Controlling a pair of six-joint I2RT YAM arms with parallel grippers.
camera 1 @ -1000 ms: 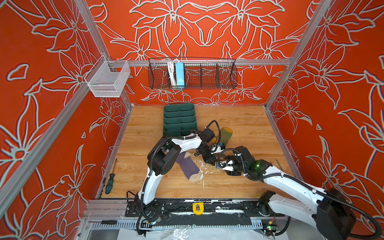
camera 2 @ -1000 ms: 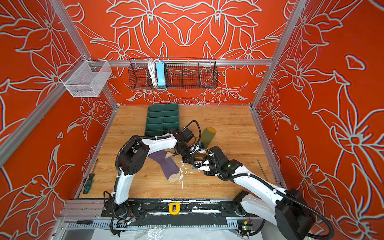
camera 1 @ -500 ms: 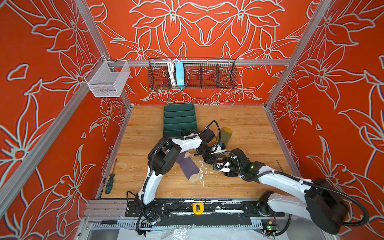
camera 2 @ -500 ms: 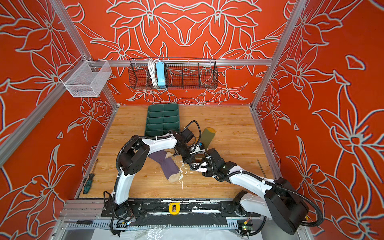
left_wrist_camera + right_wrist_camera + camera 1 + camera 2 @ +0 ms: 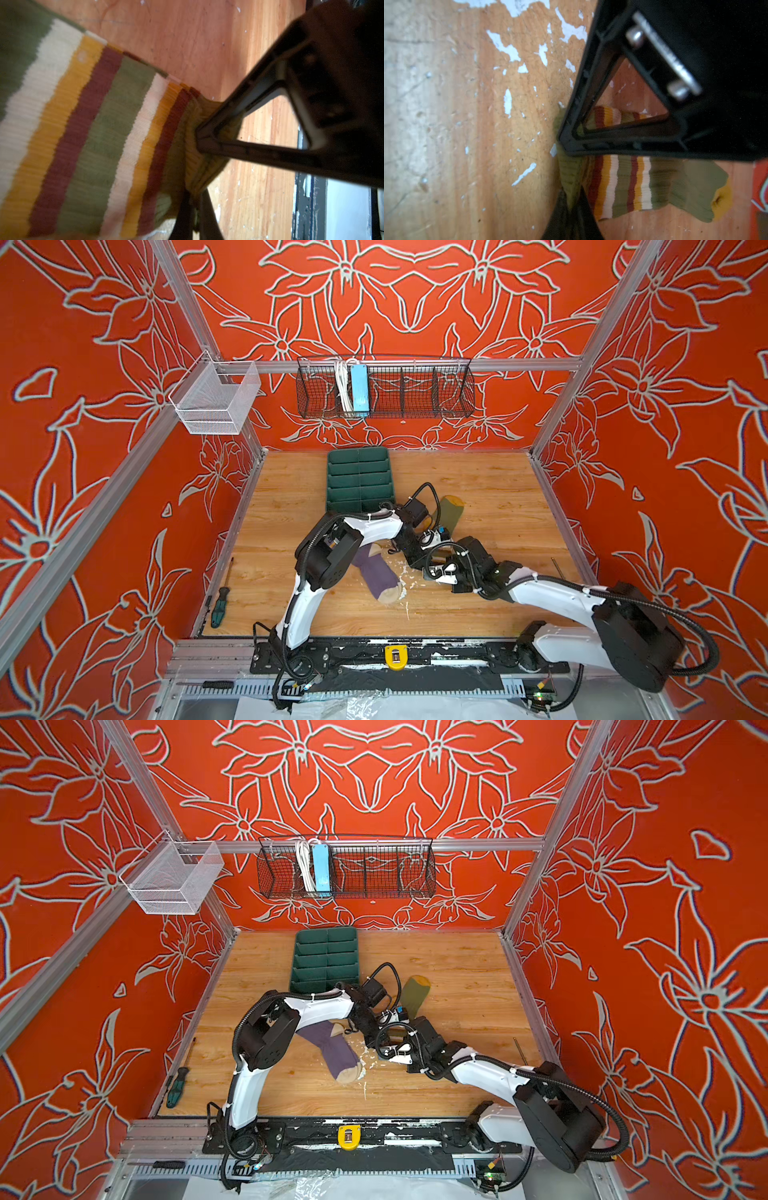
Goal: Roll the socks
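1. The green sock point(image 5: 451, 512) lies stretched out on the desk point(image 5: 498, 489). Its mustard toe points toward the back wall and its striped cuff end toward the front. No turn of a roll shows anywhere along it.
2. The left gripper point(image 5: 194, 166) is closed on the cuff edge, and the ribbed fabric bunches between its fingers.
3. The right gripper point(image 5: 564, 169) is likewise clamped on that same cuff edge, close beside the left one. In both top views the two wrists meet over that end and hide the cuff itself.
4. The purple sock point(image 5: 376, 576) lies flat on the desk, apart from the green one and nearer the front. Its upper part is under the left arm and its beige toe points forward. Neither gripper touches it.
5. Done so far, as I judge it: only the two-sided grasp on the green cuff. This is an early stage of the task.
6. Left to do: turn the green cuff over and roll it toward the toe, then deal with the purple sock.
7. The pictures do not settle whether the two socks are meant to be rolled singly or together.
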